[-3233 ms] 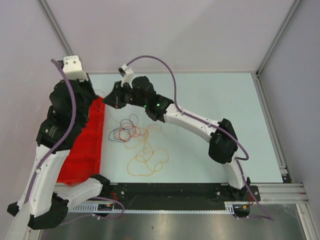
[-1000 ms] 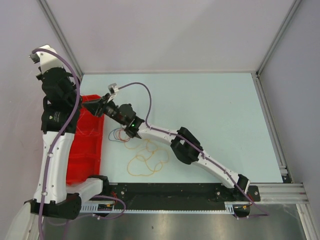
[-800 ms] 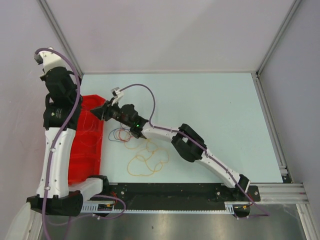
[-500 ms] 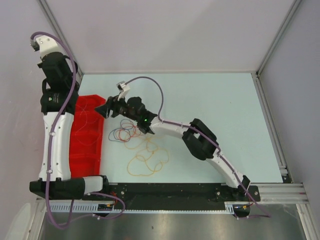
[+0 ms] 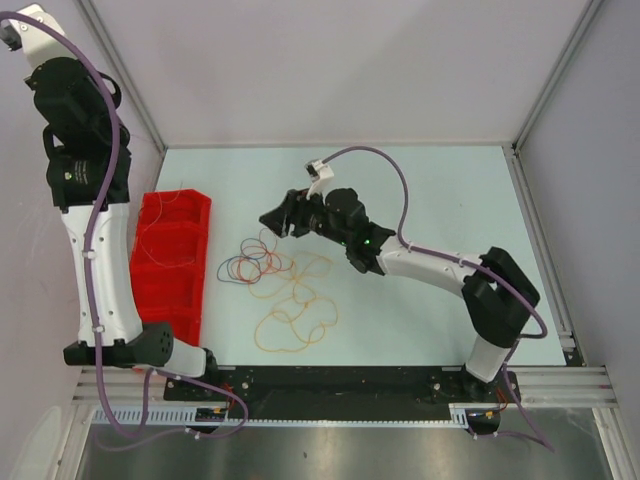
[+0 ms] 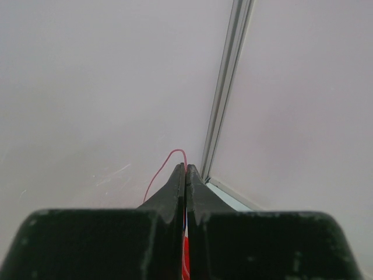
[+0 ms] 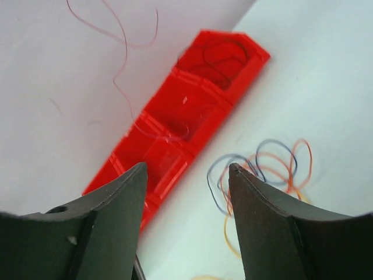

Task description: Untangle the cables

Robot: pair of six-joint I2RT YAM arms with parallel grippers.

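On the pale worktop (image 5: 450, 200), just right of the red bin (image 5: 170, 265): the cables (image 5: 258, 264), a small knot of blue-purple, red, black and orange curls. Larger orange loops (image 5: 295, 322) trailing off toward the near edge, long axis roughly parallel to the bin. Hovering right of the bin's far half, the right pincer (image 5: 268, 219): spread wide, empty, by far the nearer, with the knot below and slightly ahead. High above the bin's far end, the left pincer (image 6: 186, 168): pinched tight on one thin red cable (image 6: 176, 151), seemingly dangling toward the bin.
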